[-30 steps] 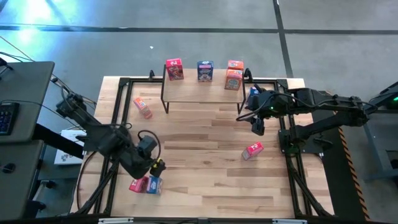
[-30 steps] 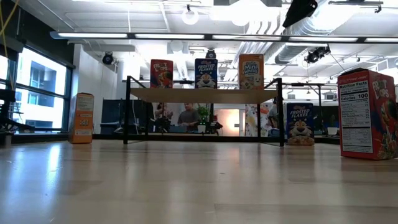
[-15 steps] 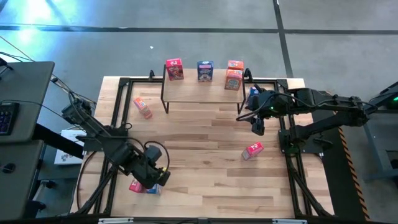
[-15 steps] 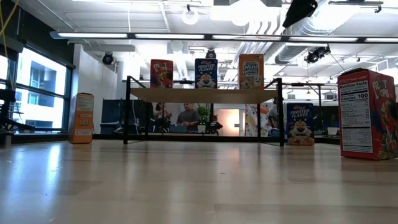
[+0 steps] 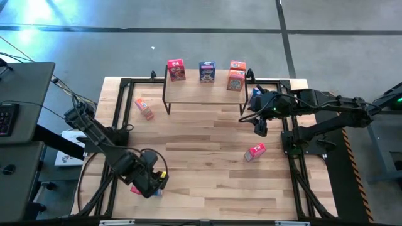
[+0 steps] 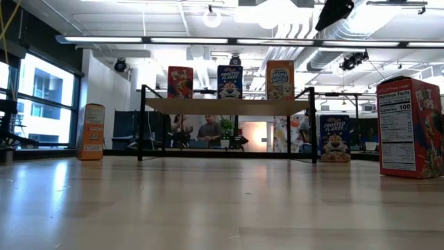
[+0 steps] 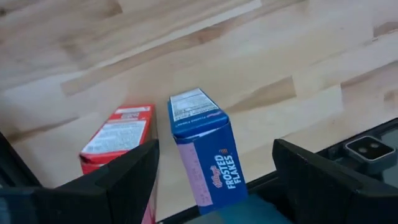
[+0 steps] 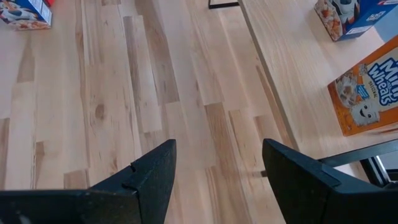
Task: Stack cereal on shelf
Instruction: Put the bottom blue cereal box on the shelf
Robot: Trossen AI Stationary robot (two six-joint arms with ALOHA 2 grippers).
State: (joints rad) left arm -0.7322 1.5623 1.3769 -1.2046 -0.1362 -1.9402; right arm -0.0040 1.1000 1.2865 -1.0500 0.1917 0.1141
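Observation:
Near the table's near left corner, my left gripper (image 5: 152,182) hangs open, pointing down over two cereal boxes. In the left wrist view an upright blue box (image 7: 202,146) stands between its fingers, clear of both. A red box (image 7: 118,134) stands beside it, partly behind one finger (image 7: 118,183). The shelf (image 5: 204,93) at the far edge carries a red box (image 6: 180,82), a blue box (image 6: 229,82) and two orange boxes (image 6: 280,80). By the shelf's right end my right gripper (image 5: 260,129) waits open above the table.
Loose boxes stand on the table: an orange one (image 5: 144,108) at the far left, a pink one (image 5: 255,151) at the right, a blue one (image 5: 255,94) by the shelf's right leg. Black frame rails (image 5: 116,125) run along the table's sides.
My left gripper has gone toward the table's near edge and down, tipping to point more steeply downward. It now stands over the red and blue boxes and hides most of them in the high view. The boxes have stayed where they were.

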